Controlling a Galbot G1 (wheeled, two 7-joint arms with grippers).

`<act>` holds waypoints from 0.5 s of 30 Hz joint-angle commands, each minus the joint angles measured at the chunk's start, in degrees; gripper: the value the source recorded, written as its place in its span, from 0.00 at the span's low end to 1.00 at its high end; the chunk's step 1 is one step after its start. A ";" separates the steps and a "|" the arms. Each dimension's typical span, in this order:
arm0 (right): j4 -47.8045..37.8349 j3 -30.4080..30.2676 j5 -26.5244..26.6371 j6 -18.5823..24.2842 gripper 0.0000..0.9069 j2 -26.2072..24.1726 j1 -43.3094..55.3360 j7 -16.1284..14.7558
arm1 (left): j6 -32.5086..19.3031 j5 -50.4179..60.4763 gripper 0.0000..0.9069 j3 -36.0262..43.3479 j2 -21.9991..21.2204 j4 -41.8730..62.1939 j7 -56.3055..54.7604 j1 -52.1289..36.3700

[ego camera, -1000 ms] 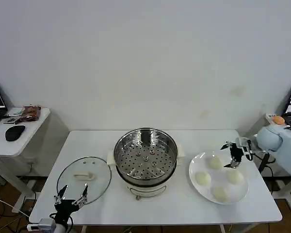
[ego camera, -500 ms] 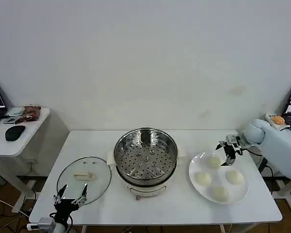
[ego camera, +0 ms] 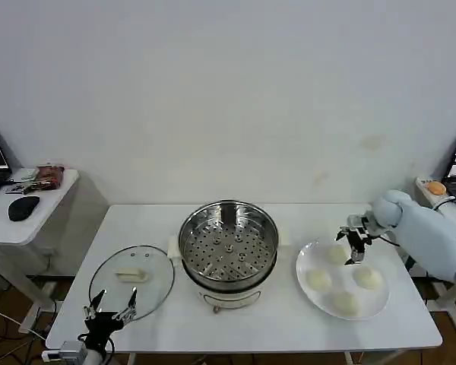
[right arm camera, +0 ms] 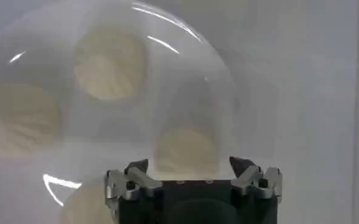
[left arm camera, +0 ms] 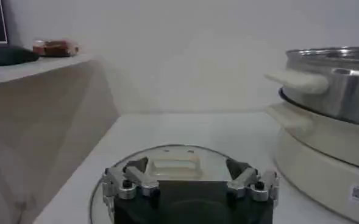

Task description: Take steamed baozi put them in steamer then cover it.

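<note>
I've got the right gripper [ego camera: 349, 245] over the plate [ego camera: 380, 304] of steamed baozi [ego camera: 318, 280], jaws wide, empty. Left gripper [ego camera: 110, 308] parked by the cover [ego camera: 131, 277], jaws wide.

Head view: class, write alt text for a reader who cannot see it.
The right tool, open, hovers over the farthest of four baozi on a white plate. An empty steel steamer stands mid-table, its glass lid lying left of it near the open left tool.

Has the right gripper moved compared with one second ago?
Yes. The right gripper has shifted slightly toward the steamer, and hangs open over the plate's far bun.
</note>
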 commanded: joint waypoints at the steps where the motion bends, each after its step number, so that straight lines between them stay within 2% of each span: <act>1: -2.20 0.82 -0.57 0.23 0.93 1.06 -0.42 -0.32 | -0.07 -0.14 1.00 -0.25 -0.01 -0.22 -0.02 0.30; 2: -2.32 0.99 -0.57 0.25 0.93 1.12 -0.44 -0.38 | -0.12 -0.34 1.00 -0.26 -0.03 -0.27 -0.03 0.35; 4: -2.41 1.15 -0.53 0.30 0.83 1.19 -0.43 -0.40 | -0.13 -0.54 1.00 -0.28 -0.03 -0.38 -0.06 0.46; 9: -2.96 1.52 -0.42 0.23 0.74 1.33 -0.38 -0.37 | -0.17 -0.76 1.00 -0.24 -0.25 -0.74 -0.11 0.78; 15: -3.20 2.09 -0.24 0.22 0.69 1.30 -0.63 -0.46 | -0.17 -0.75 1.00 -0.24 -0.24 -0.80 -0.20 0.94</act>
